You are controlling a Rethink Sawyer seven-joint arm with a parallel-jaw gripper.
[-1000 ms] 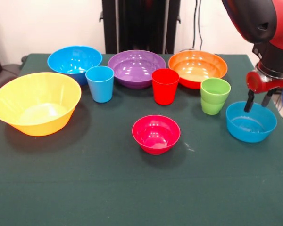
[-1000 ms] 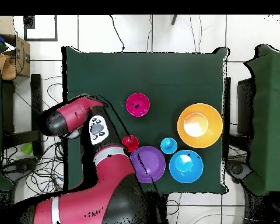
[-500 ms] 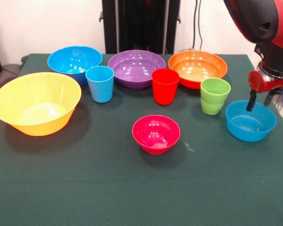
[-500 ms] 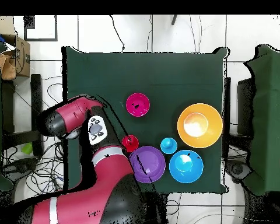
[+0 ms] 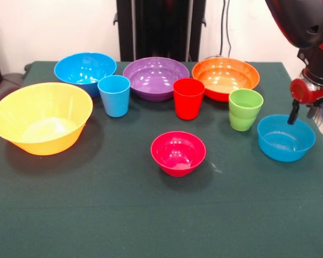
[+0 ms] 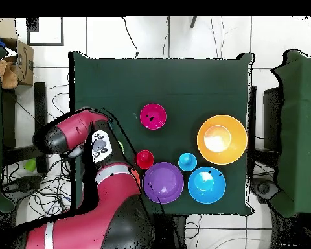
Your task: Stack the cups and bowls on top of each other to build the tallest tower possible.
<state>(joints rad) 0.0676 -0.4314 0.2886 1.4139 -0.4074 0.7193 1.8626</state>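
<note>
All the ware stands apart on the green table; there is no tower. Front view, back row: large blue bowl (image 5: 85,70), purple bowl (image 5: 155,78), red-orange bowl (image 5: 225,77). In front of them stand the light blue cup (image 5: 114,95), red cup (image 5: 188,98) and green cup (image 5: 245,109). The yellow-orange bowl (image 5: 41,117) sits at the left and the small magenta bowl (image 5: 178,152) in the middle. The small blue bowl (image 5: 286,138) is at the right. My gripper (image 5: 304,113) hangs open and empty just above that bowl's far right rim.
In the overhead view my arm (image 6: 100,194) covers the table's left near part and hides the green cup, small blue bowl and red-orange bowl. The magenta bowl (image 6: 153,116) and yellow-orange bowl (image 6: 221,139) show there. A cardboard box (image 6: 15,65) stands off the table.
My gripper has moved to the right in the front view and slightly up, off the middle of the small blue bowl's far rim. The cups and bowls have not moved.
</note>
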